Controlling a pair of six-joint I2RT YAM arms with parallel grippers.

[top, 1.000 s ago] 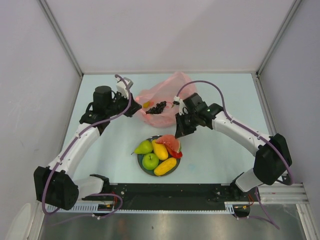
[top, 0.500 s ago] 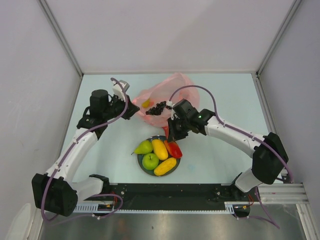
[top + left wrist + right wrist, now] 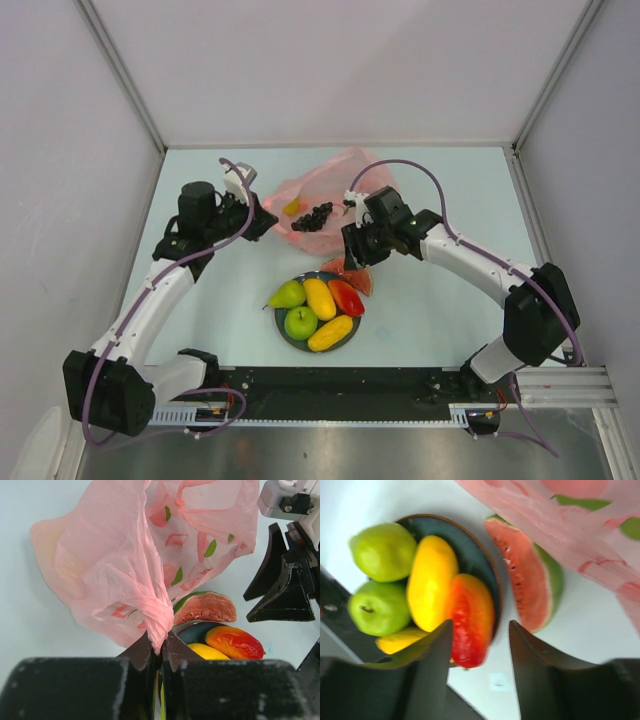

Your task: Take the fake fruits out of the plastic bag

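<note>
thin, crumpled, translucent pink plastic bag (image 3: 115,565)

Left hand (image 3: 160,647) pinched closed, right hand (image 3: 480,630) spread apart

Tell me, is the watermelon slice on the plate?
Off it. The watermelon slice lies on the table beside the plate, outside its rim.

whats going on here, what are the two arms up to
The left gripper pinches a twisted fold of the pink plastic bag. The right gripper hangs open above the watermelon slice, which lies beside the dark plate holding the other fruits. The grapes lie at the bag's mouth, not yet out.
</note>
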